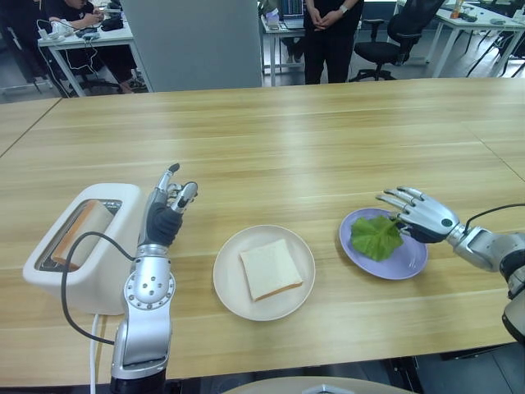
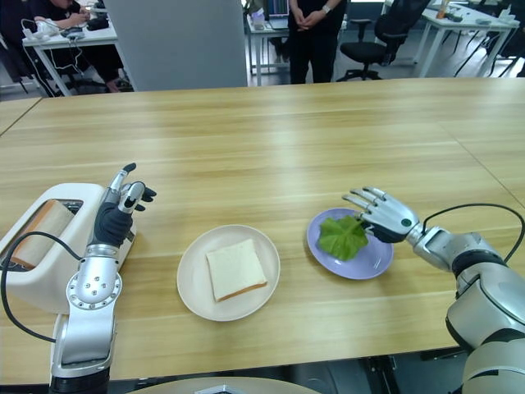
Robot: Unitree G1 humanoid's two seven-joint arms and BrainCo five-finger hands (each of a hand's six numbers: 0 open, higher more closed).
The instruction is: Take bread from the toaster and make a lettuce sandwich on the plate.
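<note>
Judging progress, we put the task at roughly a third done. One slice of bread (image 1: pixel 269 269) lies flat on the cream plate (image 1: pixel 225 283) at the centre of the table (image 1: pixel 287 156), so the base layer is in place. A second slice (image 1: pixel 82 230) sits in the slot of the toaster (image 1: pixel 78 254) at the left, top edge showing, not yet pulled.

The lettuce leaf (image 1: pixel 376 236) lies on the purple plate (image 1: pixel 410 261) to the right of the cream plate, the two plates near each other but not touching. No lettuce is on the bread yet.

The right hand (image 1: pixel 422 215) is over the far right side of the purple plate, fingers spread apart and stretched out above the leaf's edge. We read it as not closed on the leaf. The underside of the hand is hidden, so the thumb may be touching the lettuce; we cannot tell.

The left hand (image 1: pixel 168 209) stands upright just beside the toaster's right side, fingers pointing up, loosely apart, holding nothing. It is not over the slot.

Left to do, as we judge it:
- Grasp the leaf and move it onto the slice on the cream plate.
- Lift the second slice out of the toaster.
- Set that slice on top of the lettuce.

The lettuce pick looks like the step in hand. The leaf is thin and limp and lies flat on its plate, so a clean pinch may be fiddly.
</note>
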